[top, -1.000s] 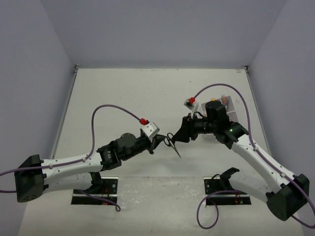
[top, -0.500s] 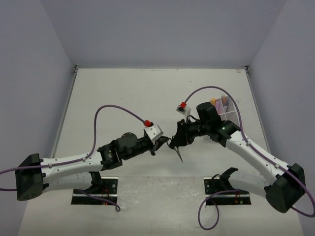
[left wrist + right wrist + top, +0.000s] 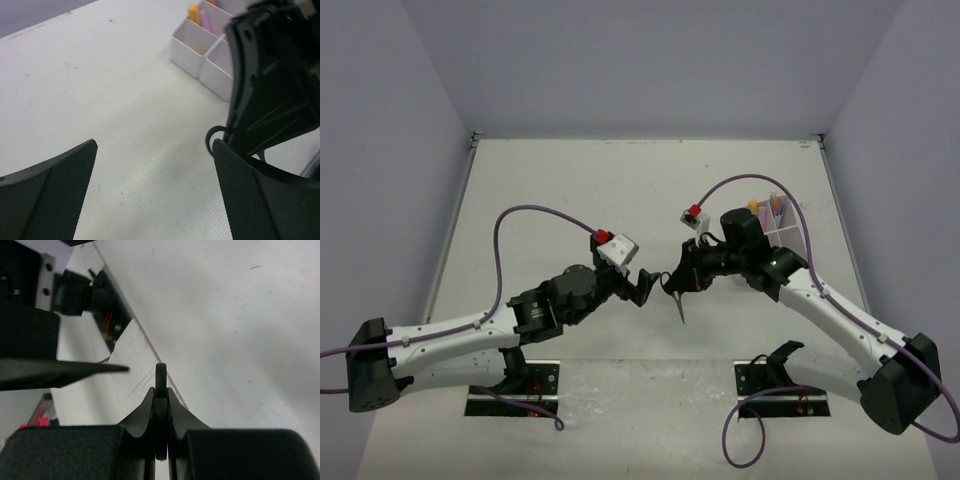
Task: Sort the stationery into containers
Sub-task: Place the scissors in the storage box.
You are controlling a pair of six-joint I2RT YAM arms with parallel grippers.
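Midway across the table [image 3: 620,190], the right gripper [image 3: 680,280] pinches the black-handled scissors [image 3: 678,305] by a handle loop; the left gripper [image 3: 645,286] stands spread just beside them, well apart from the white divided tray [image 3: 790,238].

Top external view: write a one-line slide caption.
Right gripper grips the black scissors, facing the open left gripper.
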